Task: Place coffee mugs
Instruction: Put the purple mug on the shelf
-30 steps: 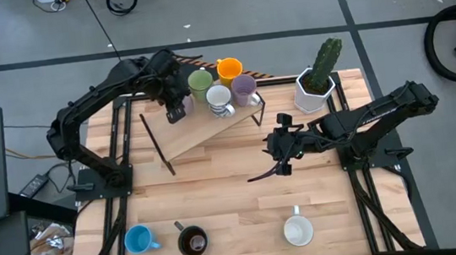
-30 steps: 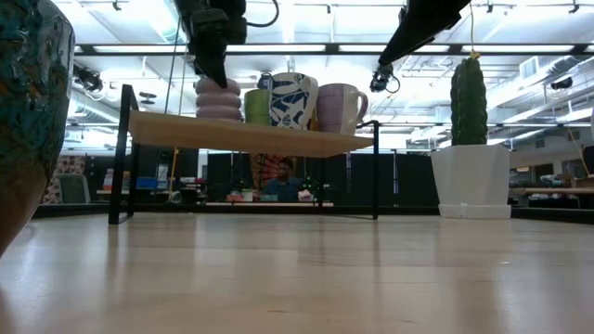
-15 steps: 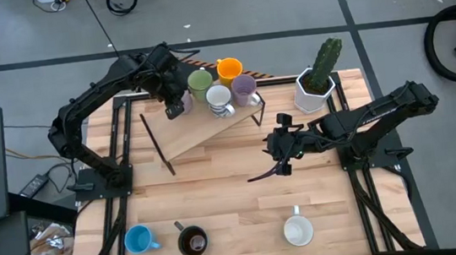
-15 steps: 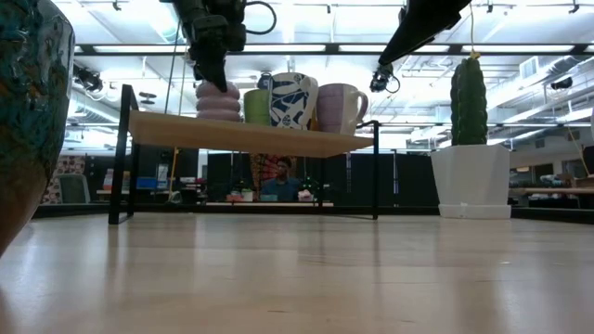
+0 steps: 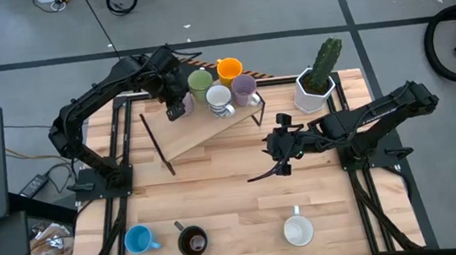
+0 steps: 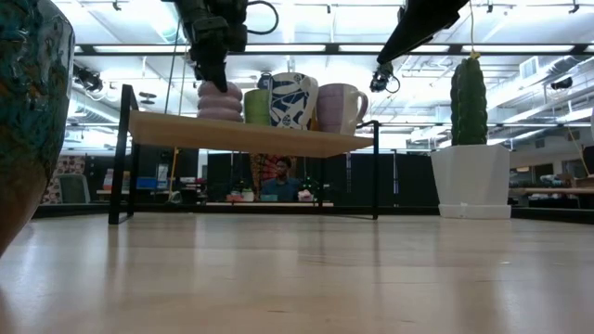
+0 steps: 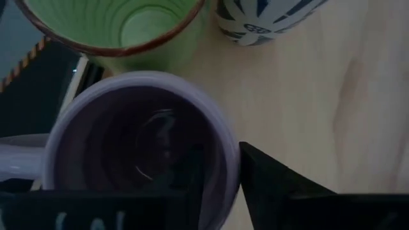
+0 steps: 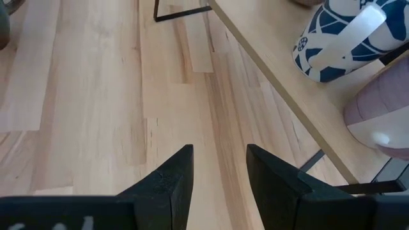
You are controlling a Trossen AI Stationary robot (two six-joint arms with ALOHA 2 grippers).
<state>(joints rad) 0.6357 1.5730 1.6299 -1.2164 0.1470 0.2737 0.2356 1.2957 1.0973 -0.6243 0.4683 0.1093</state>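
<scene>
Left gripper (image 7: 217,185) straddles the rim of a lilac mug (image 7: 137,150) on the raised wooden shelf (image 5: 211,125), table's 11 o'clock; one finger inside, one outside, grip uncertain. Right gripper (image 8: 214,169) parted and empty, hovering mid-table at 3 o'clock of the shelf. Blue mug (image 5: 139,239), dark brown mug (image 5: 192,242) and white mug (image 5: 297,230) sit along the 6 o'clock edge.

Wooden table (image 5: 228,204) carries raised shelf (image 5: 203,130) (five mugs aboard), cactus pot (image 5: 313,91), three mugs.

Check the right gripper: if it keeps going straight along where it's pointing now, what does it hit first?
Likely the bare wooden table: the right gripper, open and empty, points down at the boards. The shelf with the blue-patterned mug lies off to one side. Depth is unclear.
</scene>
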